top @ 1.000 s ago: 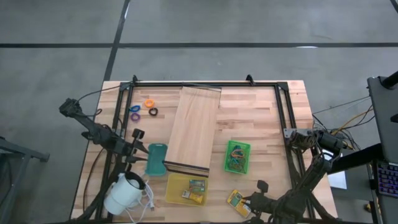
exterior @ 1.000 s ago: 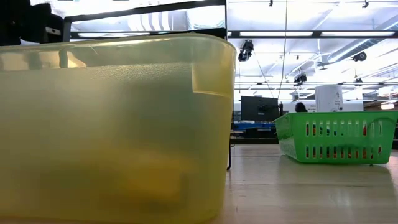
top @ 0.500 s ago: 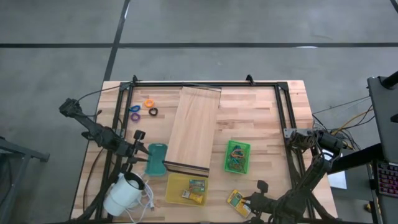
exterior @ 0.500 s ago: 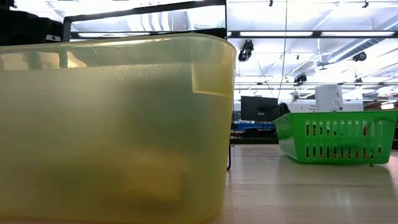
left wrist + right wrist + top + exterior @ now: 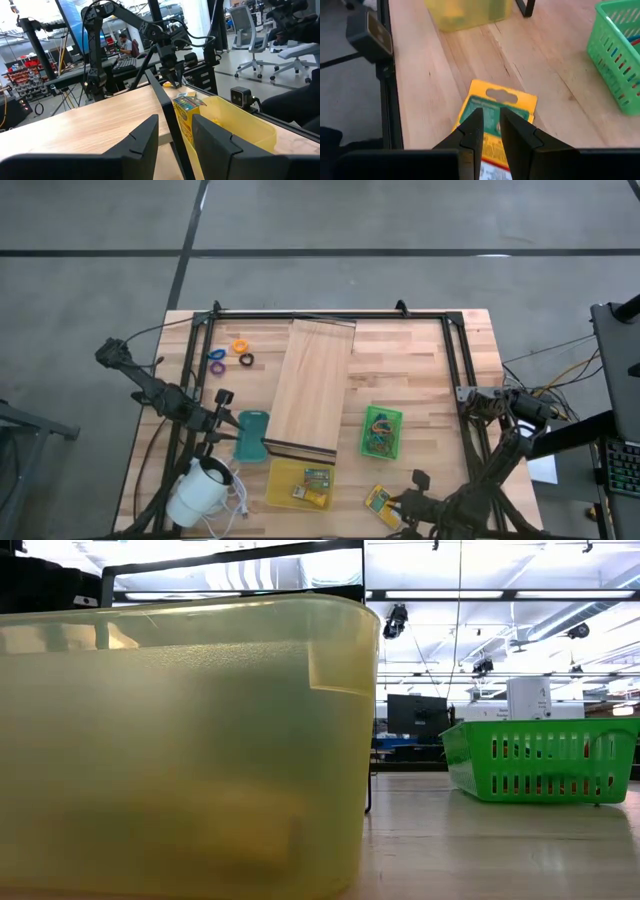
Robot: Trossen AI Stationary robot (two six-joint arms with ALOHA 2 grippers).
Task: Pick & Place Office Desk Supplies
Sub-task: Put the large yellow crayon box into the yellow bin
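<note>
Table front edge, beside the yellow bin.
My right claw, fingers narrowly parted, hangs over the yellow packet; left claw stands open.

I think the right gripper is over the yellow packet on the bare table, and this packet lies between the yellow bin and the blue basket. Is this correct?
Not quite: the slotted plastic basket is green, not blue, as the right wrist view shows. The rest holds: the right gripper is over the yellow packet on the wooden table, between the translucent yellow bin and that basket.
</note>
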